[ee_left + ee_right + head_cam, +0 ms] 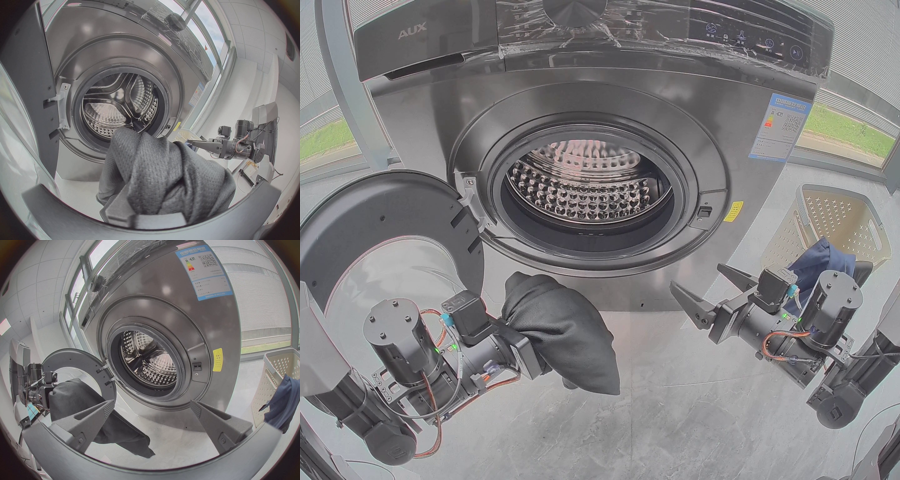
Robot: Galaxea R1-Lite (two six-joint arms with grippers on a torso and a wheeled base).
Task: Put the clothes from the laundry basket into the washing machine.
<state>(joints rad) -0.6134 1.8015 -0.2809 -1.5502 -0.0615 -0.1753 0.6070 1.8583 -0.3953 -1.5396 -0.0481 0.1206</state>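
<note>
A dark grey garment (565, 328) hangs bunched from my left gripper (540, 357), which is shut on it low in front of the washing machine (594, 94), below and left of the drum opening (584, 184). In the left wrist view the cloth (165, 175) covers the fingers and the drum (118, 106) lies just beyond. My right gripper (697, 277) stands open and holds nothing, to the right of the machine's front, its fingers (93, 415) spread wide. A blue garment (819, 262) drapes over the laundry basket (844, 212) at the right.
The round machine door (387, 231) is swung fully open at the left, close beside my left arm. The basket (276, 365) stands on the floor against the machine's right side. Bare grey floor (675, 406) lies between the two arms.
</note>
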